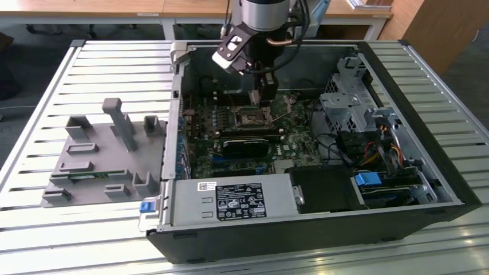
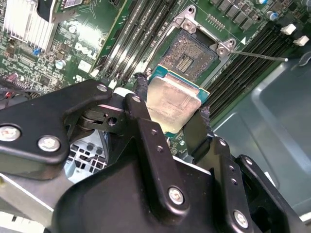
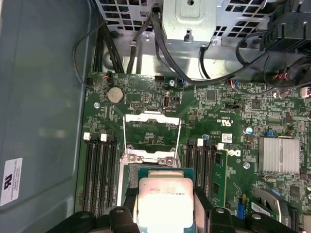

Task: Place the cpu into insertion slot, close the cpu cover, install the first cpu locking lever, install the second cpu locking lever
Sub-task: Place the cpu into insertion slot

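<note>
Slatted metal worktop (image 1: 84,229) carries the open black computer case (image 1: 428,172). Your black two-fingered hand (image 2: 172,99) is clamped on the small silver-grey square cpu (image 2: 171,110), close over the square black insertion slot (image 2: 187,54) and not seated. Thin silver cpu cover frame (image 3: 153,127) lies open. I judge no step complete.

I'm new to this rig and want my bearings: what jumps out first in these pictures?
A black computer case lies open on a slatted metal table, with the arm reaching down into it. In the second wrist view the pincer grips a square silver chip by two opposite edges, the bare socket just beyond it. A grey moulded tray sits beside the case, on the exterior view's left.
</note>
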Available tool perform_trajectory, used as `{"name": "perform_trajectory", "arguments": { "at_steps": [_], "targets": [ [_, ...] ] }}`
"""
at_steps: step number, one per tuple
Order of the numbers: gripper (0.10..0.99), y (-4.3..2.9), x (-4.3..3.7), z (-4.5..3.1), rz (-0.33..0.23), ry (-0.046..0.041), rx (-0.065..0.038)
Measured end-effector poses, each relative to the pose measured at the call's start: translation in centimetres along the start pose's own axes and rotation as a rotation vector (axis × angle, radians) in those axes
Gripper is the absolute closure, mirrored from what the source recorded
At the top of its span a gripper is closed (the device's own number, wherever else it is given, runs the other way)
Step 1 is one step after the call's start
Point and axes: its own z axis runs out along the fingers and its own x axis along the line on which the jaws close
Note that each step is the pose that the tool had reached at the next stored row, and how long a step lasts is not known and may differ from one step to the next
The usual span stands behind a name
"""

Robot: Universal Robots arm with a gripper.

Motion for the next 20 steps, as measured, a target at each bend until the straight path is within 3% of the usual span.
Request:
{"name": "perform_trajectory", "arguments": {
  "at_steps": [12, 20],
  "targets": [
    [0.545, -0.55, 0.43, 1.75, 0.035, -0.0033, -0.001],
    [0.545, -0.66, 0.44, 2.01, 0.035, -0.0029, -0.001]
  ]
}}
